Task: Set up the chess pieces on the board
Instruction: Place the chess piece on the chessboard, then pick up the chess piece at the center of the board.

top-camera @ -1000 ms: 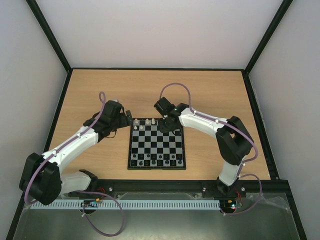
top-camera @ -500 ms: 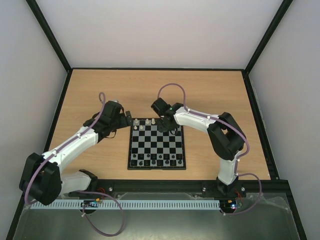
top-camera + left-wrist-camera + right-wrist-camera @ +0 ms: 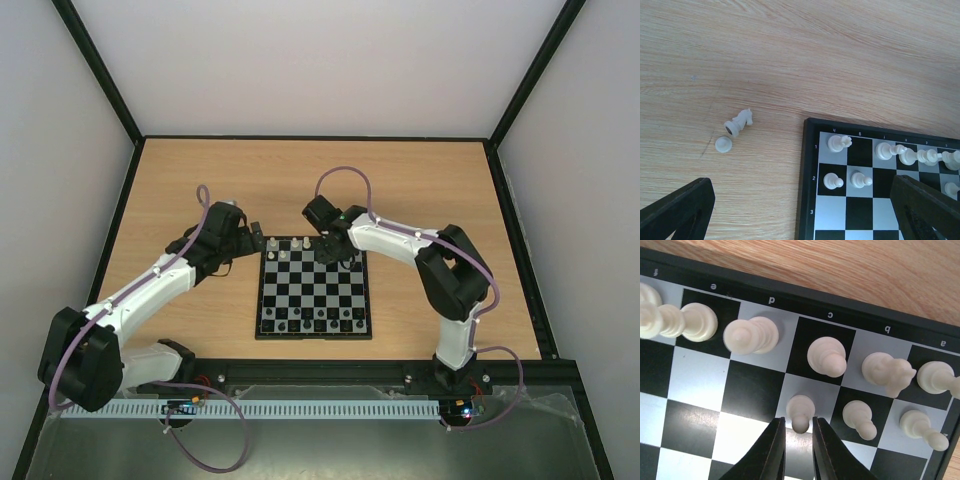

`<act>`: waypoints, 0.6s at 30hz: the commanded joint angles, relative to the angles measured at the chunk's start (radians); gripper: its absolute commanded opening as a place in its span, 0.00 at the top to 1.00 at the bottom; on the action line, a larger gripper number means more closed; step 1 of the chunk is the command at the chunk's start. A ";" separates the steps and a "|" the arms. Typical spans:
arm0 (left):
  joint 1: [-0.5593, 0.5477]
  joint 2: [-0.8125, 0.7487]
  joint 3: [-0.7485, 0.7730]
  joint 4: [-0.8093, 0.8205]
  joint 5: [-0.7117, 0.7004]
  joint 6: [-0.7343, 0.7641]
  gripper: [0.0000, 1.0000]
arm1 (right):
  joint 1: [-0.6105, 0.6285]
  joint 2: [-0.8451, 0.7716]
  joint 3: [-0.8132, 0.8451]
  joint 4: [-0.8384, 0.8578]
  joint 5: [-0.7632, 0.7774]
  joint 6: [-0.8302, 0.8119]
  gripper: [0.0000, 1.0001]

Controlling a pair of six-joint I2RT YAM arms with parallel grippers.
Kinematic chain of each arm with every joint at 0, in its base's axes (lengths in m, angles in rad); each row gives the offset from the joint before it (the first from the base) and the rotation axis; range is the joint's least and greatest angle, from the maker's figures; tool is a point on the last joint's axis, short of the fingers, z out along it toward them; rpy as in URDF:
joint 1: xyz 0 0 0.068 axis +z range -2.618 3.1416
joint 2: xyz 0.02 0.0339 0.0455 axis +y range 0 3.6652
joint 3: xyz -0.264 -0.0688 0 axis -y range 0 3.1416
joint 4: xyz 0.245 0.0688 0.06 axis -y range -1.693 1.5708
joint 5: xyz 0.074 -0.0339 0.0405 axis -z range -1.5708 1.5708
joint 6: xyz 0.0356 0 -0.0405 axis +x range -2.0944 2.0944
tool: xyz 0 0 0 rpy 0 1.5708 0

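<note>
- Shows the board (image 3: 314, 290) flat on the wooden table (image 3: 200, 180), between the two arms, with a black border all round.
- Finds most of the white chess pieces (image 3: 751, 335) upright along the far edge: a back row on the lettered squares, with smaller pawns on the row in front at files a, b and c.
- Brackets the c-file pawn (image 3: 801, 412) with the right gripper (image 3: 799, 421), fingertips narrowly parted, one on either side of its head.
- Cannot tell from the wrist view or the top view: clenched on that pawn, or just clear of it.
- Hangs the left gripper (image 3: 802, 190) spread wide, grasping nothing, above the board's corner and the bare wood beside it.
- Leaves a white knight (image 3: 739, 121) tipped on its side on the wood, off the board near that corner, with a small round white disc (image 3: 723, 145) just beside it, not touching.
- Sets the black pieces (image 3: 318, 313) along the board's near rows, well apart from the white ones.
</note>
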 commanded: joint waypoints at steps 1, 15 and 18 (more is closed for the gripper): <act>0.006 -0.018 -0.010 0.003 0.004 -0.001 0.00 | 0.002 -0.076 0.016 -0.051 -0.032 -0.004 0.81; 0.008 -0.021 -0.006 -0.015 -0.024 -0.009 0.01 | -0.158 -0.399 -0.149 -0.057 0.002 -0.013 0.65; 0.013 -0.010 -0.004 -0.025 -0.044 -0.017 0.00 | -0.203 -0.445 -0.200 -0.025 -0.011 -0.007 0.55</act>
